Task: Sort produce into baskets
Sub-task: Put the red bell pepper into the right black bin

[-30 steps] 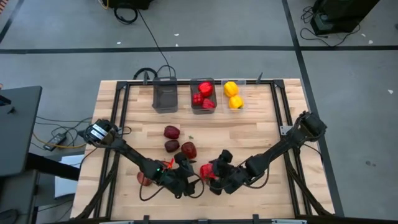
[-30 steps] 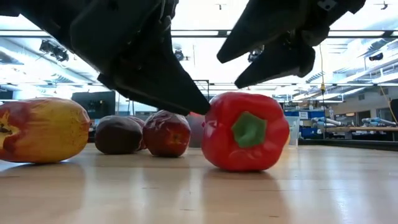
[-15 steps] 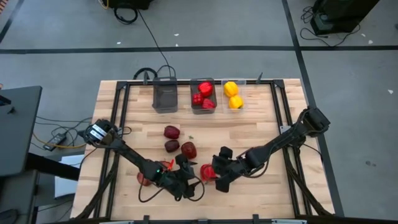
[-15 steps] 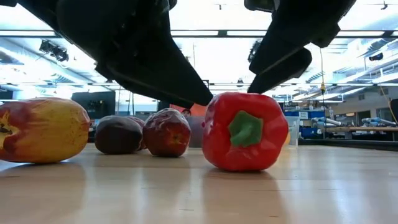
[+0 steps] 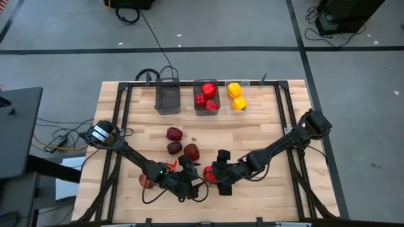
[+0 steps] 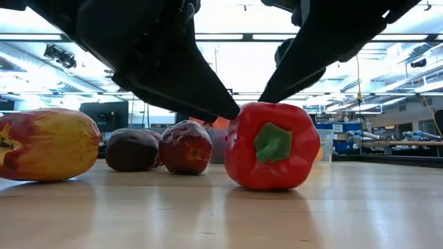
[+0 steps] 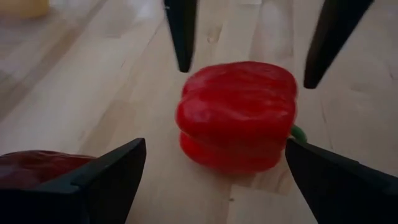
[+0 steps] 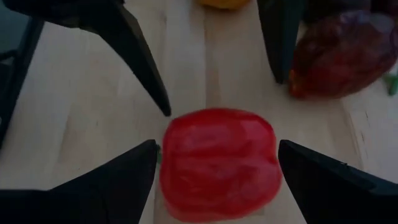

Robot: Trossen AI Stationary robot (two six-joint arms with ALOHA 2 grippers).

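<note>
A glossy red bell pepper [image 5: 208,174] lies on its side on the table near the front edge, its green stem [image 6: 272,142] toward the near side. My left gripper [image 5: 197,179] is open, with its fingers [image 7: 106,177] on either side of the pepper [image 7: 236,118]. My right gripper [image 5: 218,178] is open too and comes from the opposite side. Its fingers [image 8: 118,177] flank the same pepper [image 8: 217,162]. Three bins stand at the far edge: a dark grey one [image 5: 167,98], one holding red peppers [image 5: 206,98] and a clear one holding two yellow peppers [image 5: 236,96]. My left gripper has one fingertip [image 6: 232,114] up against the pepper's upper side in the low view; I cannot tell whether it touches. My right gripper has its fingertips [image 8: 152,149] close beside the pepper's two sides, and I cannot tell whether they touch. The pepper rests on the table.
Three dark red apples [image 5: 174,133] [image 5: 174,147] [image 5: 191,152] lie just beyond the grippers. A red-yellow apple [image 5: 146,181] lies to the left of my left gripper, near the front edge. Bare wood lies between the apples and the bins.
My right gripper has turned but stayed over the red pepper, and its open fingers stand on either side of it. My left gripper has stayed by the pepper.
</note>
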